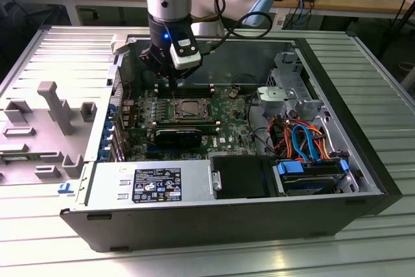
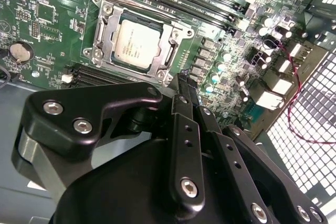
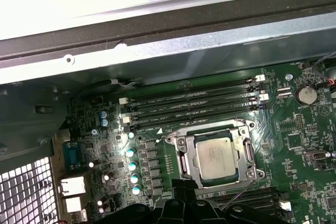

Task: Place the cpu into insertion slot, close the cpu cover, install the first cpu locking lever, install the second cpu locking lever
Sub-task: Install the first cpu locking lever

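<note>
Drawn together at the tips with nothing seen between them, the end effector (image 1: 170, 82) hangs inside the open computer case (image 1: 194, 222), low over the green motherboard (image 1: 230, 113). In both wrist views its black fingers (image 2: 184, 129) come to a point just beside one edge of the insertion slot (image 1: 165, 109), apart from it and touching nothing that can be made out.

Just beyond the tips, the cpu (image 2: 135, 44) lies flat in the slot with its dull silver top facing up. The cpu cover (image 2: 104, 34) lies down around the chip, which shows through its square window. A thin wire lever (image 3: 239, 193) slants off the slot's corner on the end effector's side; whether it is latched cannot be told.

Past the slot, in the first wrist view, long black memory slots (image 3: 194, 106) run side by side. A coin cell (image 3: 304, 94) sits on the board off to one side, well apart from the slot.

Farther out in the exterior view, a labelled power supply (image 1: 149, 183) lies along the case's front wall, and a drive with blue cables (image 1: 311, 173) lies towards the exterior view's right. The case rests on a ribbed metal bench (image 1: 382, 95), and a grey fixture (image 1: 55, 105) stands on it at the exterior view's left.
</note>
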You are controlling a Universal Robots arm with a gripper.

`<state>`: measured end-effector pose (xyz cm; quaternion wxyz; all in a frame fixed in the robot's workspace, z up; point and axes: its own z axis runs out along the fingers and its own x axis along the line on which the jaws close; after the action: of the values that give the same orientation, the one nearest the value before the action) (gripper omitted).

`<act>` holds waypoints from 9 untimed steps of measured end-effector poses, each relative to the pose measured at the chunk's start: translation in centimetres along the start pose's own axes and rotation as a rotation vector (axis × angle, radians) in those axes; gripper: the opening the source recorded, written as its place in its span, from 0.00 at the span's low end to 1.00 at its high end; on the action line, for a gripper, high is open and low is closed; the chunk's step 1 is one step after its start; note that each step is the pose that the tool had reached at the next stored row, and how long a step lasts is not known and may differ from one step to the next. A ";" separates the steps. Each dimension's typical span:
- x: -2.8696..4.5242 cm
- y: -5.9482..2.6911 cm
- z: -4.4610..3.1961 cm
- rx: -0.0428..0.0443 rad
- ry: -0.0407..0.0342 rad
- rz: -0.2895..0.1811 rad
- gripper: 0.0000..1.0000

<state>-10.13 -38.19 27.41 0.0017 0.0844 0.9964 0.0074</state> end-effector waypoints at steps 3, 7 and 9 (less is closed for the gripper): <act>0.02 0.00 0.00 -0.0014 0.0002 0.000 0.11; 0.02 0.00 0.00 -0.0016 0.0003 0.000 0.11; 0.02 0.00 0.00 -0.0017 0.0003 0.000 0.11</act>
<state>-10.15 -38.19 27.41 0.0016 0.0844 0.9964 0.0082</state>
